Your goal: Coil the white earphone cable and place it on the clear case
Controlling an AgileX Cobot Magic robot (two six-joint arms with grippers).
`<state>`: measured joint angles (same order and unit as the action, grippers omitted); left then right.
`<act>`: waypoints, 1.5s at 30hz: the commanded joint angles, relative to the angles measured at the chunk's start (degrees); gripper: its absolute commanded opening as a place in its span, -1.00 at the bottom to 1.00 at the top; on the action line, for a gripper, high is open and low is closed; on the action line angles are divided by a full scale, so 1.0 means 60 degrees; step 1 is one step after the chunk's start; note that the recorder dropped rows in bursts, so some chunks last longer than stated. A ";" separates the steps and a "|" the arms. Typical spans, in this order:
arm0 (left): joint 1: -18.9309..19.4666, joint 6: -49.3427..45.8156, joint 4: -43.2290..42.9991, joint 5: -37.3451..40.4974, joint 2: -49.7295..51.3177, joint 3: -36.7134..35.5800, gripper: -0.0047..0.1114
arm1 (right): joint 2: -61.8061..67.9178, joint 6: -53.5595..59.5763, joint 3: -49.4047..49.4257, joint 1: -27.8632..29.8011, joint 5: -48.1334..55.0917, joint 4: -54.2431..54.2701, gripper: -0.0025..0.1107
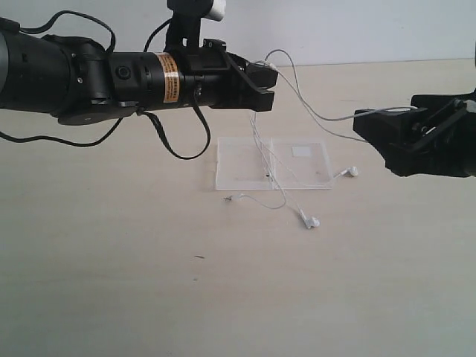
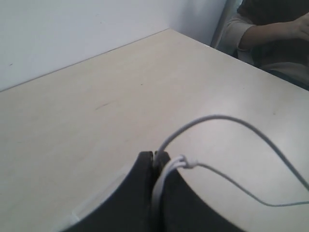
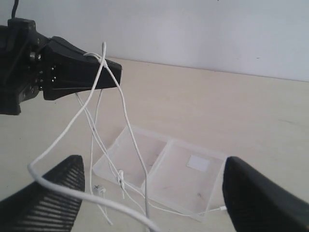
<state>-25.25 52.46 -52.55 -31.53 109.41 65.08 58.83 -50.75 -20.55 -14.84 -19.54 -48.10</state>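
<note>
The white earphone cable [image 1: 320, 115] stretches in the air between my two grippers. My left gripper [image 1: 266, 83] is shut on it above the clear case [image 1: 238, 167]; in the left wrist view the wire is pinched at the gripper [image 2: 155, 155] and wrapped over one finger. Strands hang down across the case to the table, ending in two earbuds [image 1: 311, 222] [image 1: 349, 172] and a plug [image 1: 228, 198]. My right gripper [image 1: 372, 139] stands open at the right. In its own view the cable [image 3: 63, 190] runs across one finger, with the gripper [image 3: 152, 164] looking at the case [image 3: 183, 179].
The case lies opened flat in two halves, with a white label [image 1: 301, 151] on the right half. Black hoses [image 1: 178, 145] droop under the left arm. A seated person [image 2: 275, 38] is at the table's far corner. A wall runs along the back edge.
</note>
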 commanded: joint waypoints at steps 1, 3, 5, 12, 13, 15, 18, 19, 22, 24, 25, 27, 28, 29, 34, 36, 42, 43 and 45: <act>0.0021 0.0086 0.0090 0.0176 -0.0123 0.0040 -0.92 | -0.0035 -0.0333 0.0023 0.0040 -0.0130 -0.0426 0.37; 0.0021 0.0086 0.0159 0.0174 -0.0123 0.0040 -0.92 | -0.0035 -0.0791 0.0023 0.0040 -0.0130 -0.0945 0.38; 0.0021 0.0086 0.0234 0.0174 -0.0123 0.0040 -0.92 | -0.0035 -0.1402 0.0023 0.0040 -0.0130 -0.1625 0.43; 0.0021 0.0086 0.0404 0.0197 -0.0123 0.0040 -0.92 | -0.0035 -0.3116 0.0023 0.0040 -0.0310 -0.3356 0.48; 0.0021 0.0086 0.0404 0.0225 -0.0123 0.0040 -0.92 | -0.0035 -0.3521 0.0023 0.0040 -0.0469 -0.3912 0.48; 0.0021 0.0086 0.0404 0.0246 -0.0123 0.0040 -0.92 | -0.0035 -0.4171 0.0023 0.0040 -0.0733 -0.4448 0.48; 0.0021 0.0086 0.0429 0.0247 -0.0123 0.0040 -0.92 | -0.0035 -0.4318 0.0023 0.0040 -0.1125 -0.4624 0.48; 0.0021 0.0086 0.0429 0.0247 -0.0123 0.0040 -0.92 | -0.0035 -0.4318 0.0023 0.0040 -0.1125 -0.4600 0.48; 0.0021 0.0086 0.0210 0.0340 -0.0123 0.0040 -0.92 | -0.0035 -0.4318 0.0023 0.0040 -0.0684 -0.4600 0.47; 0.0021 0.0086 -0.0063 0.0361 -0.0141 0.0040 -0.92 | -0.0035 -0.4318 0.0023 0.0040 -0.0693 -0.4516 0.47; 0.0021 0.0086 -0.0150 0.0361 -0.0162 0.0040 -0.92 | -0.0035 -0.4318 0.0023 0.0040 -0.0693 -0.4486 0.47; 0.0021 0.0086 -0.0383 0.0377 -0.0246 0.0040 -0.92 | -0.0035 -0.4221 0.0023 0.0040 -0.0693 -0.4270 0.47; -0.0002 0.0086 -0.0509 0.0377 -0.0306 0.0062 -0.92 | -0.0035 -0.4150 -0.0069 0.0040 -0.0693 -0.4228 0.46; -0.0002 0.0086 -0.0607 0.0377 -0.0379 0.0062 -0.92 | -0.0035 -0.4004 -0.0091 0.0040 -0.0717 -0.4201 0.43; -0.0060 0.0480 -0.1445 0.0398 -0.0619 0.0062 -0.92 | -0.0035 -0.2743 -0.0201 0.0040 -0.0753 -0.2837 0.29; -0.0251 0.0480 -0.1445 0.0401 -0.0619 0.0062 -0.92 | -0.0041 -0.2099 -0.0201 0.0040 -0.0965 -0.2073 0.20; -0.0583 0.0319 -0.1486 0.0712 -0.0619 0.0062 -0.92 | -0.0041 -0.1409 -0.0201 0.0040 -0.1798 -0.1274 -0.04; -0.0583 0.0337 -0.1486 0.0892 -0.0619 0.0062 -0.92 | -0.0041 -0.1170 -0.0201 0.0040 -0.1735 -0.1274 -0.04; -0.0583 0.0406 -0.1486 0.0912 -0.0619 0.0062 -0.92 | -0.0041 -0.1050 -0.0201 0.0040 -0.1694 -0.1216 -0.05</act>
<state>-28.63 54.62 -61.87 -26.85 106.25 65.08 58.83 -58.36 -21.36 -14.84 -29.45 -56.37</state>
